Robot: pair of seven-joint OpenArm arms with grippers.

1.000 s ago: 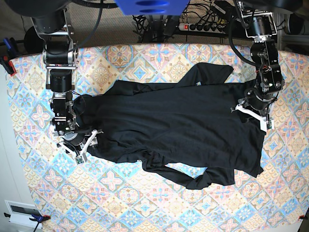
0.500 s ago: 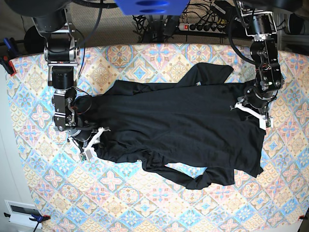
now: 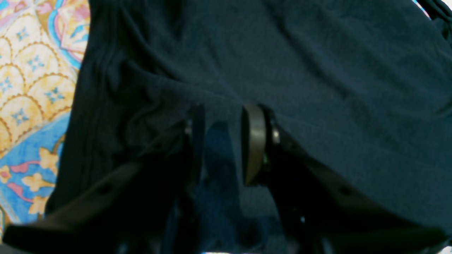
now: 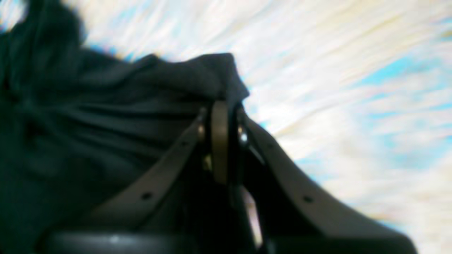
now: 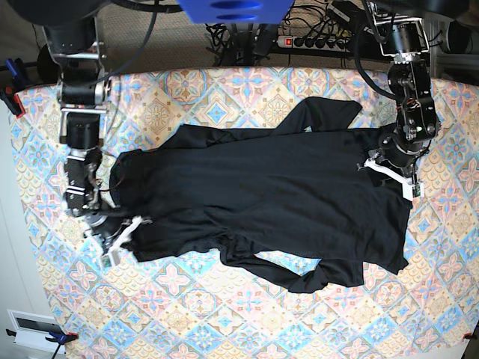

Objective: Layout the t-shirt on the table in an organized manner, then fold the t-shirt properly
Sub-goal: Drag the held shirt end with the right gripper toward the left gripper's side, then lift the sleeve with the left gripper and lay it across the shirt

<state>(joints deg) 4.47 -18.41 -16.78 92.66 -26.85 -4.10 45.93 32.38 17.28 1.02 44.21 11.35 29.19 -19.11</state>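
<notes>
We've got the right claw pinching the t-shirt edge, while our left claw hovers narrowly parted over it.

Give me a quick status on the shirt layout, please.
Right end effector shut on t-shirt edge. Left end effector open over fabric. Shirt still rumpled on table.

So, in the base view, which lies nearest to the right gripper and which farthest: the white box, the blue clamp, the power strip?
1. White box, bottom left corner.
2. Blue clamp, top centre.
3. Power strip, top, behind the table.
</notes>
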